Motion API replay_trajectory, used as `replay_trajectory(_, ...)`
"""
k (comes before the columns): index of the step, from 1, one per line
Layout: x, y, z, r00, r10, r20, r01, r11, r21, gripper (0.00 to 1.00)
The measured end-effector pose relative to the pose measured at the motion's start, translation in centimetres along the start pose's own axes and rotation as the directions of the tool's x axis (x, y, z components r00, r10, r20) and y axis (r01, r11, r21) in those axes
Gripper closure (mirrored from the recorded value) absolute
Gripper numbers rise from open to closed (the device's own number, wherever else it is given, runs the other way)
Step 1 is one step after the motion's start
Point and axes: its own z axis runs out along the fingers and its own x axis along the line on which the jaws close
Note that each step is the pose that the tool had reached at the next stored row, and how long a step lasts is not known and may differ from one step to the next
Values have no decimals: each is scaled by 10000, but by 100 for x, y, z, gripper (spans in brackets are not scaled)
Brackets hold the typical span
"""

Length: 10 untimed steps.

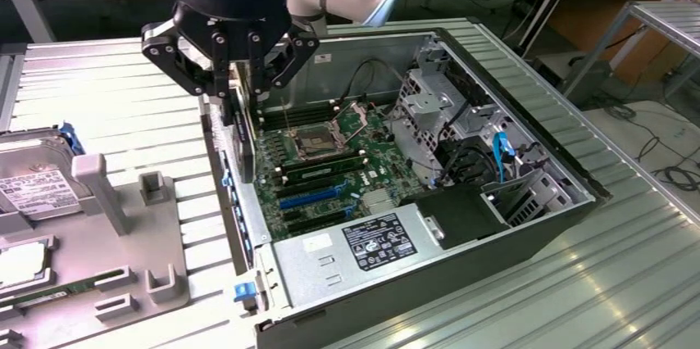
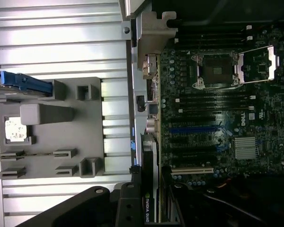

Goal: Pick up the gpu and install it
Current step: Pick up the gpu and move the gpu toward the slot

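Gripper (image 1: pixel 243 91) around gpu (image 1: pixel 245 148), card hanging edge-down beneath it, above computer case (image 1: pixel 470 283)

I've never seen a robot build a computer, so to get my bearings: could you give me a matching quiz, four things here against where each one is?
Things:
1 gpu
2 hard drive
3 processor socket
4 blue cable

Places:
A on the motherboard, lid open
B on edge in the gripper
C outside the case, at the grey holder
D inside the case, by the drive cage

Pairs: 1-B, 2-C, 3-A, 4-D.
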Motion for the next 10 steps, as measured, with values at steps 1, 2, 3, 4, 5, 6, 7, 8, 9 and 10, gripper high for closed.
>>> replay_trajectory(1, 0, 0, 0, 10000, 0, -1, 0, 10000, 1, 73)
replay_trajectory(2, -1, 0, 0, 10000, -1, 0, 1, 10000, 0, 73)
replay_trajectory(3, -4, 1, 0, 10000, -1, 0, 1, 10000, 0, 73)
replay_trajectory(4, -20, 2, 0, 10000, -2, -1, 2, 10000, 1, 73)
replay_trajectory(5, -37, 2, 0, 10000, -1, -1, 1, 10000, 1, 73)
replay_trajectory(6, -58, 3, 0, 10000, -1, -1, 1, 10000, 1, 73)
replay_trajectory(7, -74, 4, 1, 10000, -1, 0, 1, 10000, 0, 73)
replay_trajectory(8, -92, 5, 1, 10000, -1, -1, 1, 10000, 1, 73)
replay_trajectory(9, -102, 5, 1, 10000, -1, -1, 1, 10000, 1, 73)
replay_trajectory(10, -112, 6, 2, 10000, -1, 0, 1, 10000, 0, 73)
